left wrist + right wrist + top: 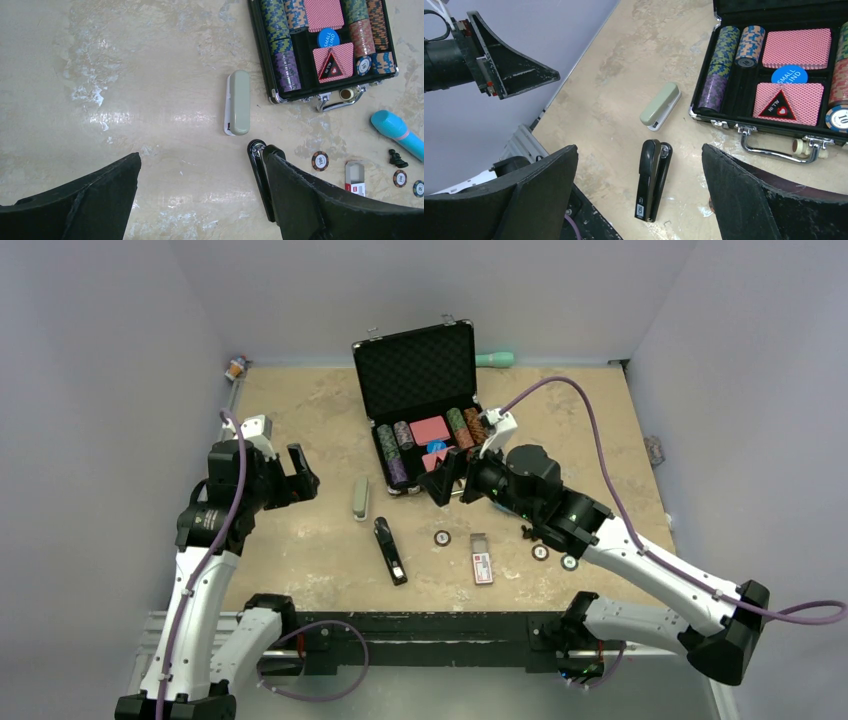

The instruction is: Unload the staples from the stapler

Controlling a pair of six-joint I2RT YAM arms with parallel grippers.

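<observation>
The black stapler lies on the table near the front edge, between the two arms. In the right wrist view the stapler stands upright on its base, closed, below and between my open fingers. My right gripper is open and empty above it; in the top view it hovers in front of the poker case. My left gripper is open and empty, up and to the left of the stapler. In the left wrist view the left gripper is wide open, and the stapler is partly hidden behind the right finger.
A grey-green stapler lies just beyond the black one. An open black poker case with chips and cards stands behind. A red-and-white box and loose chips lie to the right. A teal object lies by the case.
</observation>
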